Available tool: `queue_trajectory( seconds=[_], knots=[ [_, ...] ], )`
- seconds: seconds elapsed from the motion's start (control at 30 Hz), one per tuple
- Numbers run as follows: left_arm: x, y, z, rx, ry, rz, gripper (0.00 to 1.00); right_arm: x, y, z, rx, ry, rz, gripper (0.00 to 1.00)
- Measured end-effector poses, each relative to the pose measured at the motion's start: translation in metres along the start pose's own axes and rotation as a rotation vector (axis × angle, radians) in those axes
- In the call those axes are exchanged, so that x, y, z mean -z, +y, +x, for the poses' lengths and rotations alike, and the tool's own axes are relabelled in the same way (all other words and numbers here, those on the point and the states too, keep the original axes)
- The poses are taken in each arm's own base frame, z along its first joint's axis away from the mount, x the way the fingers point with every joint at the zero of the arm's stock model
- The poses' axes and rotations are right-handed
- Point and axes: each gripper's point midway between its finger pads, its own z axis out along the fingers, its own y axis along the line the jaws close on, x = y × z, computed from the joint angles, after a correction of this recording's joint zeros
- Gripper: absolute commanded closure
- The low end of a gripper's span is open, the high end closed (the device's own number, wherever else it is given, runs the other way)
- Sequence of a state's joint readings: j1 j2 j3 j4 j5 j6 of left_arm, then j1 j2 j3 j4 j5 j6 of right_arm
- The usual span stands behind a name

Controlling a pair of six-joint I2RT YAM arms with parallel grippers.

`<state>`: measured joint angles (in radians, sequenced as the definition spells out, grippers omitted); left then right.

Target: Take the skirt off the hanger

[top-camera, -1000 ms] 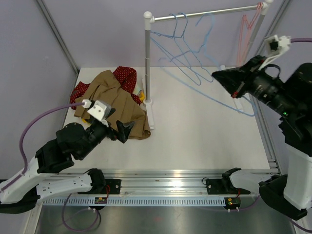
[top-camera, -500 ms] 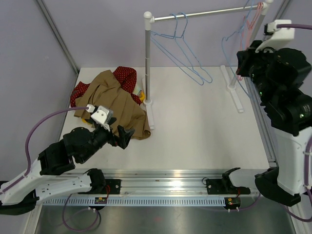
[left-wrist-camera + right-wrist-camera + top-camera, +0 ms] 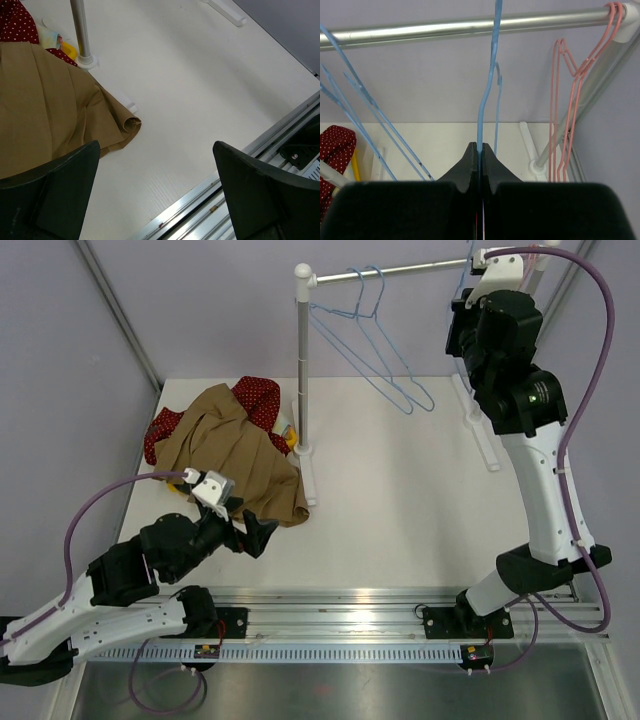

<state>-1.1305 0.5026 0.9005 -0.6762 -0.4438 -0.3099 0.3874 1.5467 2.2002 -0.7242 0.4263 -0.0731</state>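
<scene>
The tan skirt (image 3: pixel 235 455) lies crumpled on the table at the left, off any hanger, and its hem shows in the left wrist view (image 3: pixel 45 115). My left gripper (image 3: pixel 255 530) hovers just in front of it, open (image 3: pixel 156 150), with only bare table between its fingers. My right gripper (image 3: pixel 465 310) is raised to the rack's rail (image 3: pixel 400 270). In the right wrist view it is shut (image 3: pixel 480 146) on the wire of a blue hanger (image 3: pixel 481 100), whose upper end rises past the rail (image 3: pixel 470 27).
A red polka-dot garment (image 3: pixel 262 395) lies under the skirt, with a yellow item (image 3: pixel 288 435) by the rack's left post (image 3: pixel 303 360). Two more blue hangers (image 3: pixel 385 360) hang on the rail. Pink hangers (image 3: pixel 565 100) hang at its right end, above the right foot (image 3: pixel 480 430).
My right arm has swung forward, carrying the blue hanger from over the table's right side to the rail. My left arm has come down lower over the table, still open.
</scene>
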Motion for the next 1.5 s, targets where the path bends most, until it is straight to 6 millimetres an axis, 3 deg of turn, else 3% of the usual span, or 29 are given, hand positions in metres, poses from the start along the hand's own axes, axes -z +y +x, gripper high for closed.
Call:
queue_trajectory(
  seconds=[0.17, 0.4, 0.53, 0.73, 0.83, 0.87, 0.9, 0.97, 1.0, 1.3, 1.5],
  knots=[
    [-0.002, 0.002, 0.006, -0.003, 0.014, -0.009, 0.01, -0.028, 0.008, 0.004, -0.007, -0.007, -0.003, 1.0],
    [0.004, 0.007, 0.005, 0.012, -0.005, -0.021, 0.01, -0.069, 0.022, 0.042, -0.029, 0.074, -0.031, 1.0],
    [0.009, 0.011, 0.005, 0.019, -0.014, -0.026, 0.01, -0.073, 0.024, 0.061, -0.06, 0.11, -0.039, 1.0],
    [0.009, 0.012, 0.007, 0.017, -0.012, -0.03, 0.01, -0.059, 0.02, 0.065, -0.096, 0.105, -0.046, 1.0],
    [0.009, 0.012, 0.007, 0.017, -0.012, -0.031, 0.01, -0.049, 0.017, 0.062, -0.109, 0.097, -0.045, 0.6],
    [0.009, 0.012, 0.007, 0.017, -0.012, -0.031, 0.01, -0.046, 0.015, 0.061, -0.111, 0.095, -0.044, 0.41],
    [0.009, 0.012, 0.007, 0.018, -0.011, -0.032, 0.01, -0.044, 0.015, 0.059, -0.117, 0.091, -0.043, 0.15],
    [0.009, 0.013, 0.007, 0.021, -0.012, -0.034, 0.01, -0.039, 0.012, 0.058, -0.118, 0.087, -0.041, 0.04],
    [0.009, 0.013, 0.007, 0.021, -0.012, -0.035, 0.01, -0.037, 0.011, 0.058, -0.116, 0.086, -0.039, 0.0],
    [0.009, 0.014, 0.008, 0.021, -0.008, -0.044, 0.01, -0.012, -0.001, 0.048, -0.133, 0.055, -0.025, 0.0],
    [0.006, 0.02, 0.009, 0.018, -0.007, -0.082, 0.01, 0.038, 0.0, 0.038, -0.224, 0.017, -0.121, 0.0]
  ],
)
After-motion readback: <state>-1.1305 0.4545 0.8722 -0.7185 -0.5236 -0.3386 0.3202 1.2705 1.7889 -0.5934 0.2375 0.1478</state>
